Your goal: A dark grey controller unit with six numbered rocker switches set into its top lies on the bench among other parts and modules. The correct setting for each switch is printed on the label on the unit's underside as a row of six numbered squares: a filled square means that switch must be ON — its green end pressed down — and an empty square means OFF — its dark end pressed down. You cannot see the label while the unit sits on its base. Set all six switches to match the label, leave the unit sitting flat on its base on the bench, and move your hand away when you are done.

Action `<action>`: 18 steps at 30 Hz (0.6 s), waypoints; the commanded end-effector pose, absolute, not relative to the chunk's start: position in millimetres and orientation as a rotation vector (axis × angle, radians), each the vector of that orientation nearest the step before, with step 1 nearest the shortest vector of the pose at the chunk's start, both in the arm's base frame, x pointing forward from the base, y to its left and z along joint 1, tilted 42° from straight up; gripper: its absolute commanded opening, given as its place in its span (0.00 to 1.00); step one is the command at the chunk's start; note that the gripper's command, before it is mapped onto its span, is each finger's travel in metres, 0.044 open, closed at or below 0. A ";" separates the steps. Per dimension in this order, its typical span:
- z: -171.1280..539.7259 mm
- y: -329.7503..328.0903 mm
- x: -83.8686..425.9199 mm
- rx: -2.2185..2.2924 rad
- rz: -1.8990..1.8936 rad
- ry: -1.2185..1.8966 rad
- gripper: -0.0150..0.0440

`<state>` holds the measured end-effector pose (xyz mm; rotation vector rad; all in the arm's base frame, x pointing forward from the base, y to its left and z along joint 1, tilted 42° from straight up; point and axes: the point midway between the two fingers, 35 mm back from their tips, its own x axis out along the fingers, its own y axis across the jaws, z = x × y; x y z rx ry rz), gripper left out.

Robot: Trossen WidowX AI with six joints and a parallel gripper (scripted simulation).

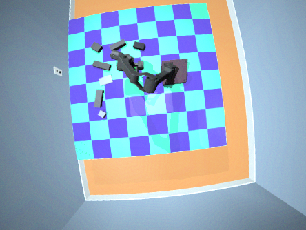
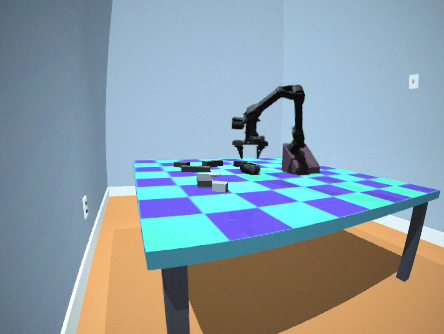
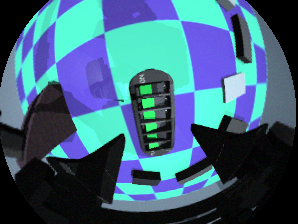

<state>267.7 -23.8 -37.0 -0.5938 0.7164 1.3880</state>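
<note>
The dark grey controller unit [image 3: 171,116] [image 2: 251,169] sits on the checkered bench with its switch side up. In the wrist view its six rocker switches form a column, green ends toward the left and dark ends toward the right; which ends are pressed down is too small to tell. The label on its underside is hidden. My gripper [image 3: 158,132] [image 2: 249,157] is wide open and empty, raised above the unit, its fingers apart and not touching it. In the top view the arm mostly covers the unit.
Several dark blocks lie around the unit, among them a long block [image 1: 101,65], a block [image 1: 96,47] and another upright-looking one [image 1: 98,98]. A white flat piece [image 1: 105,80] [image 3: 234,87] and a small white block [image 1: 102,113] [image 2: 220,186] lie there too. The arm's maroon base [image 1: 180,76] stands nearby.
</note>
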 end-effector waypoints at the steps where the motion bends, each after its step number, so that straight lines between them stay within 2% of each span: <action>1: -36.1 -23.0 267.6 -0.586 1.386 0.716 1.00; 5: -34.4 -22.2 268.0 -0.586 1.386 0.715 1.00; 11: 14.5 4.5 272.6 -0.583 1.387 0.704 1.00; 18: 14.3 7.1 272.9 -0.583 1.387 0.704 1.00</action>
